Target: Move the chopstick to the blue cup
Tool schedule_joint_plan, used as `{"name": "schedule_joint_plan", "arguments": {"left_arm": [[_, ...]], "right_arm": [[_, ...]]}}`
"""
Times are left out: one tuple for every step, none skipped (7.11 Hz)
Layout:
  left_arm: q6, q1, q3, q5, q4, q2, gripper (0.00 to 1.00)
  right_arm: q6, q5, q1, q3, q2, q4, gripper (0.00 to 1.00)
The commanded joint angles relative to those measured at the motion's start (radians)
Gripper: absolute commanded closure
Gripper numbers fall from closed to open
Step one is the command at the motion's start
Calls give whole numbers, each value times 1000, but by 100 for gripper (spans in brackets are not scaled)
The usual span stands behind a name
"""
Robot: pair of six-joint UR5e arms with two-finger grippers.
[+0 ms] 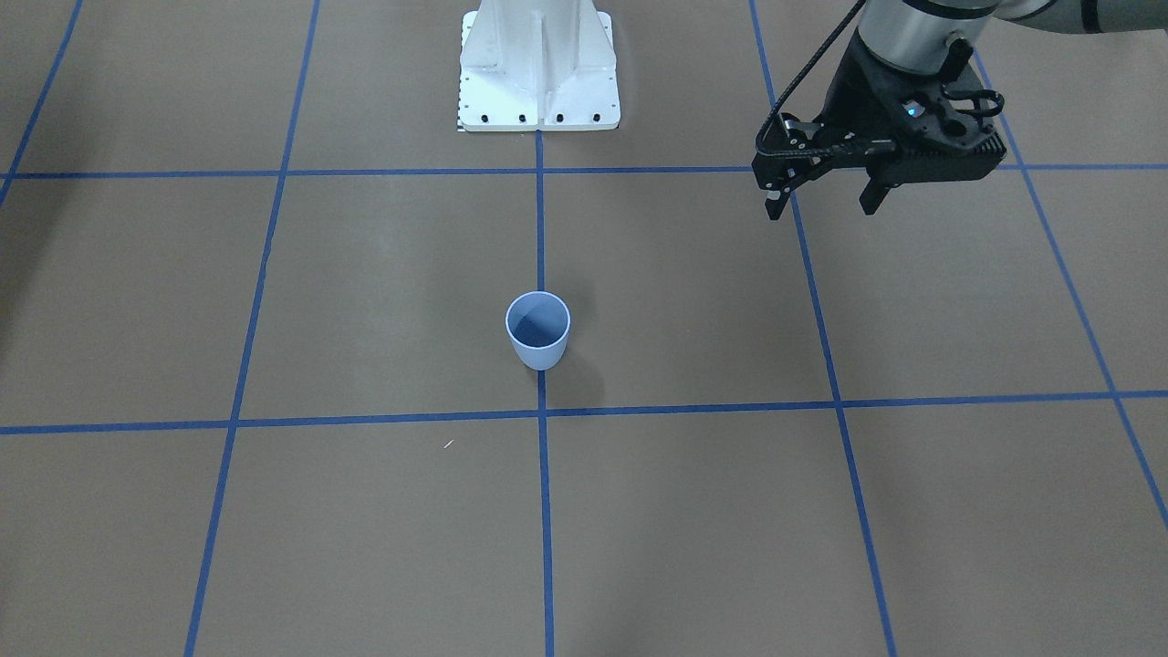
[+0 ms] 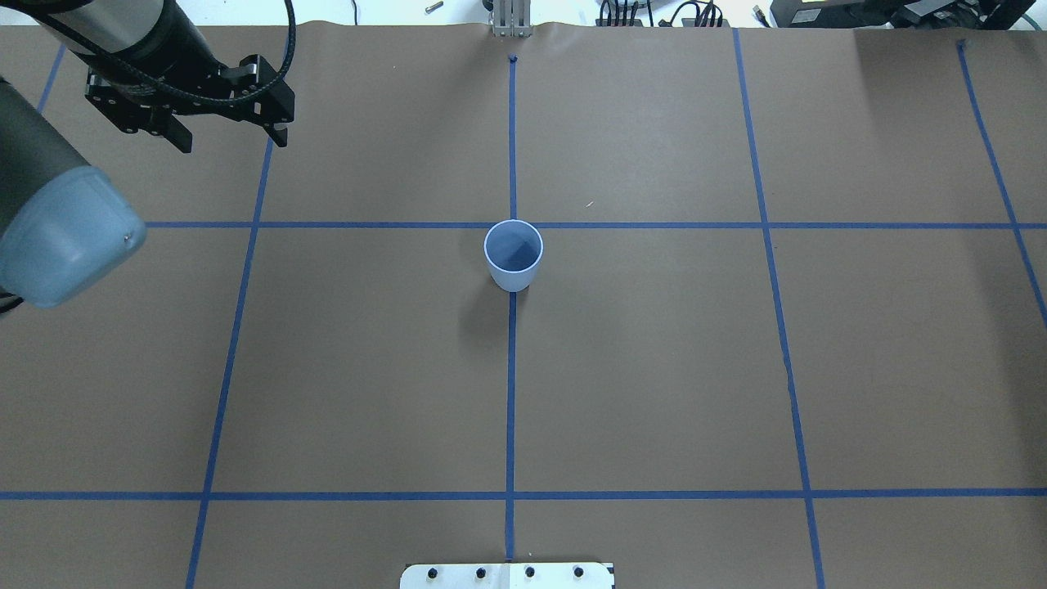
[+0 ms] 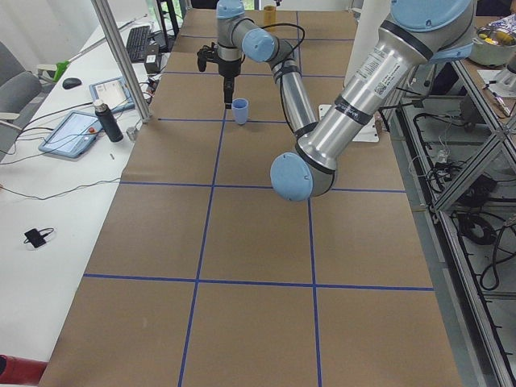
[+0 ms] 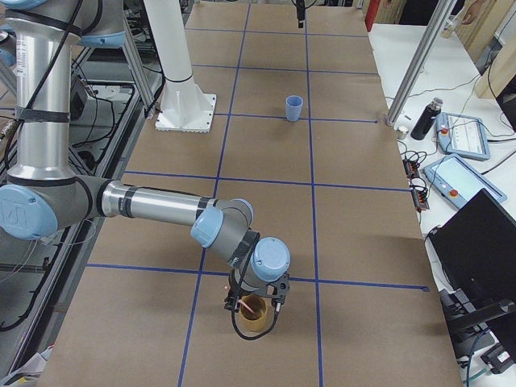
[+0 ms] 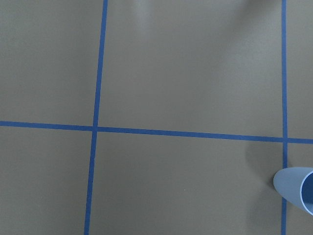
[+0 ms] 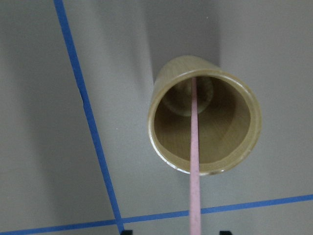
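Observation:
The blue cup (image 1: 538, 330) stands upright and empty at the table's middle, on a blue tape line; it also shows in the overhead view (image 2: 513, 255) and at the left wrist view's edge (image 5: 298, 188). A salmon-pink chopstick (image 6: 194, 147) stands in a tan cup (image 6: 205, 117) near the table's right end (image 4: 253, 316). My right gripper (image 6: 175, 232) hangs right above that cup. Its fingertips (image 6: 126, 232) are apart, with the stick rising between them. My left gripper (image 1: 823, 203) is open and empty, held above the table well to the left of the blue cup (image 2: 229, 137).
The white robot base (image 1: 538, 82) sits behind the blue cup. Blue tape lines divide the brown table. A side bench beyond the table's far edge holds a dark bottle (image 4: 424, 118) and tablets (image 4: 463, 134), with a metal post (image 4: 419, 64) at its edge.

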Motion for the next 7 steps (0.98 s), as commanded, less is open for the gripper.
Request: {"name": "schedule_joint_plan", "arguments": {"left_arm": [[0, 0, 8, 1, -1, -2, 1], [0, 0, 8, -1, -1, -2, 1], [0, 0, 9, -1, -1, -2, 1], [0, 0, 9, 1, -1, -2, 1], [0, 2, 11, -1, -1, -2, 1], [0, 2, 11, -1, -1, -2, 1], [0, 2, 9, 1, -1, -2, 1]], "right_arm": [[0, 3, 1, 9, 2, -2, 49], [0, 3, 3, 10, 3, -2, 55], [0, 3, 3, 7, 6, 0, 60], [0, 3, 6, 7, 11, -2, 67], [0, 3, 17, 9, 12, -2, 72], [0, 3, 32, 12, 12, -2, 78], [0, 2, 47, 12, 8, -2, 85]]}}
